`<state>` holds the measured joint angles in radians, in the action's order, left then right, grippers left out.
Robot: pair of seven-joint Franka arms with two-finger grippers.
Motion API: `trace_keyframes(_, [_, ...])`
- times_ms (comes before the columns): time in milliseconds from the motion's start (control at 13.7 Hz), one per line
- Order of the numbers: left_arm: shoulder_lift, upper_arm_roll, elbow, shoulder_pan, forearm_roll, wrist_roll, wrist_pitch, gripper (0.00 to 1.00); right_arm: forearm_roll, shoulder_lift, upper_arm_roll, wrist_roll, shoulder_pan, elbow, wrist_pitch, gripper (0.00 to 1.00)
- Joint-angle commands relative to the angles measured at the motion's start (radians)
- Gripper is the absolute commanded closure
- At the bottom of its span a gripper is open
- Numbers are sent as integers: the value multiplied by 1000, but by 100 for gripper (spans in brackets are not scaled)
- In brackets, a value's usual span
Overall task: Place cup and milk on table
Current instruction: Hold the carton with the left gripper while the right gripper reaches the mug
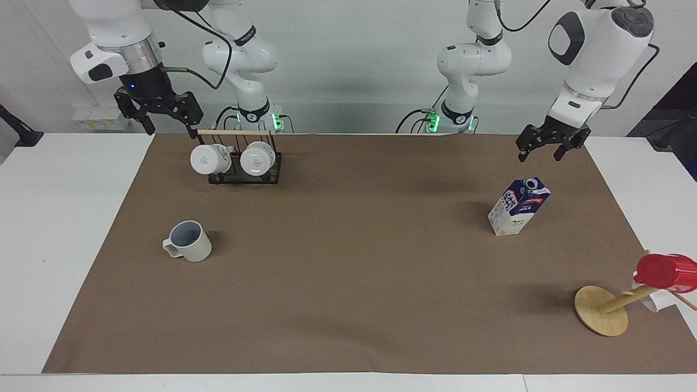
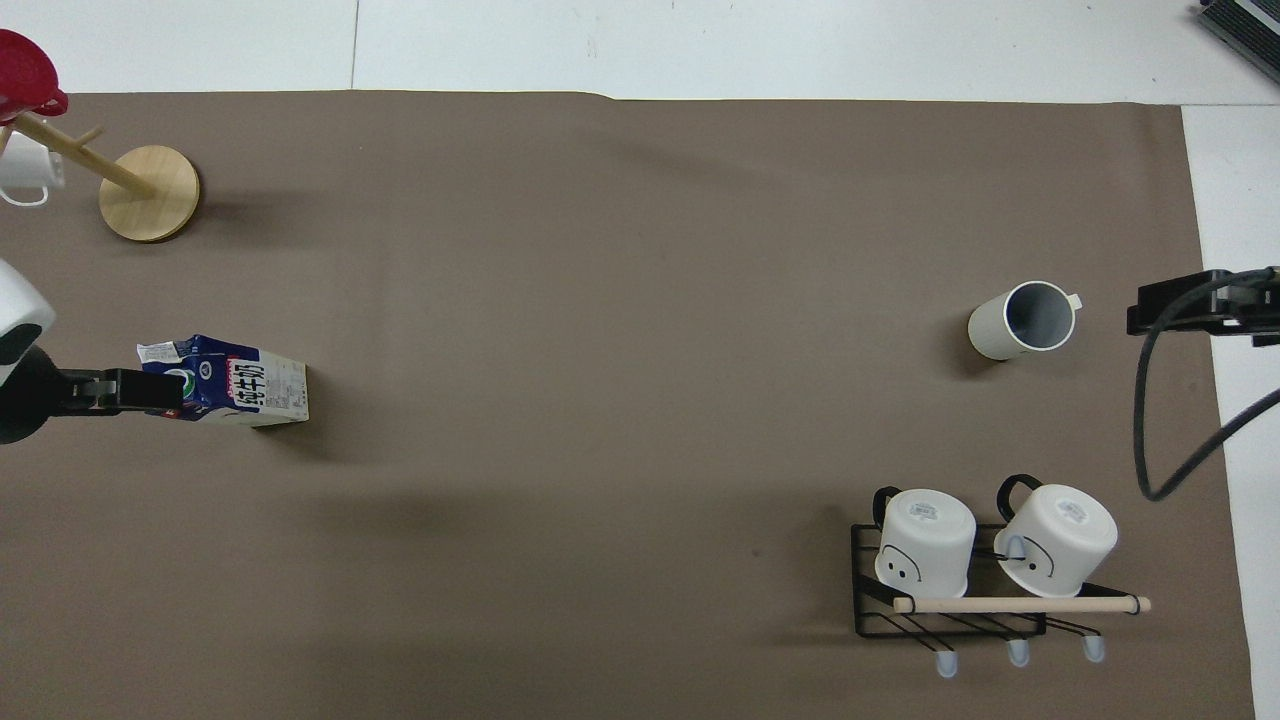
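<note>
A: Standing upright on the surface (image 1: 348, 337): cup (image 1: 188, 241) toward the right arm's end, milk (image 1: 518, 206) toward the left arm's end. Both look ready to grasp.

B: Hands?

A: Left hand (image 1: 549, 147) raised near the milk, open, empty. Right hand (image 1: 159, 115) raised near the cup, open, empty.

B: Advice?

A: Move in to grasp, right hand to the cup, left hand to the carton.

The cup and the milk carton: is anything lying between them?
Nothing: only bare brown mat separates the cup from the milk carton, clearest overhead.
</note>
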<state>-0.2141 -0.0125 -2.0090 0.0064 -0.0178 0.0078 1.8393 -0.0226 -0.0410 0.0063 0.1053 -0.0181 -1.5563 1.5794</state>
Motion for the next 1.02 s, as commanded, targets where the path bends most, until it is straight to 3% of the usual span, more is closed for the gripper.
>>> trace_keyframes(0, [-22,-4,-36,10,2,12,29,0,6,0,0,-22,-13,-79,97,0])
trace_keyframes(510, [-21,-4,-77,10,2,12,87,0,4,137,-2,-59,-49,-284,390,0])
trace_keyframes(947, [21,-4,-123,10,2,12,188,0,-3,254,-2,-75,-46,-297,542,0])
